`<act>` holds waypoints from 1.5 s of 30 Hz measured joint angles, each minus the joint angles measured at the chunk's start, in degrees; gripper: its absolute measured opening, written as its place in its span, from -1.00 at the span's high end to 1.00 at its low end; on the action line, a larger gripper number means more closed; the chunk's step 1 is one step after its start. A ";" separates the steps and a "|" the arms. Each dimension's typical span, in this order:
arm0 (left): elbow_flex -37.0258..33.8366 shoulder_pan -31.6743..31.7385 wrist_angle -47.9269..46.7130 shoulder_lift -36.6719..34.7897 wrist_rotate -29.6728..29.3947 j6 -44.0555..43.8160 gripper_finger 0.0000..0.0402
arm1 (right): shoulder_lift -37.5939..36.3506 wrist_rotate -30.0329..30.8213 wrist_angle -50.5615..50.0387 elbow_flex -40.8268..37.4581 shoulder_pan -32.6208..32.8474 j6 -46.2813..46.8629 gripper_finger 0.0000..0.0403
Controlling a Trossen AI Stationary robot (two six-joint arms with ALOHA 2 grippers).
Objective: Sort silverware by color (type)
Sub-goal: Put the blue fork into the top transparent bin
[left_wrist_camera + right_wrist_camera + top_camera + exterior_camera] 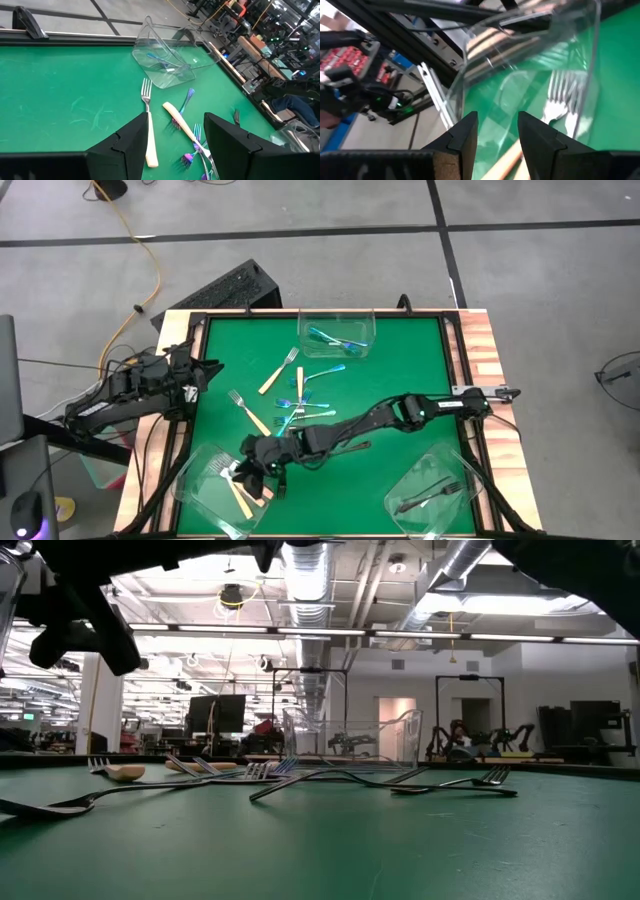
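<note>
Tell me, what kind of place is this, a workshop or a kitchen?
Probably a robotics lab or workshop, not a kitchen. Exposed ceiling ducts run overhead, further robot rigs stand in the room behind, and the green table with clear tubs of forks sits on a bare taped floor.

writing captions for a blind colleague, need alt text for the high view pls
Seen from above, the right arm reaches across a green table, its gripper at a clear tub holding tan-handled forks. More forks lie scattered mid-table; one tub holds blue forks, another dark ones. The left gripper waits at the table's left edge, fingers open.
</note>
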 joint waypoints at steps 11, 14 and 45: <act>0.00 0.00 0.00 0.00 0.00 -0.15 0.12 | -5.36 -2.38 0.27 0.22 -1.37 -8.76 0.25; 0.00 0.00 0.00 0.00 0.01 -0.23 0.12 | -9.20 -2.26 -4.64 0.22 -1.96 -13.47 0.27; 0.00 0.00 0.04 0.00 -0.33 -0.43 0.12 | -44.36 12.99 -61.48 0.28 -8.13 -31.87 0.28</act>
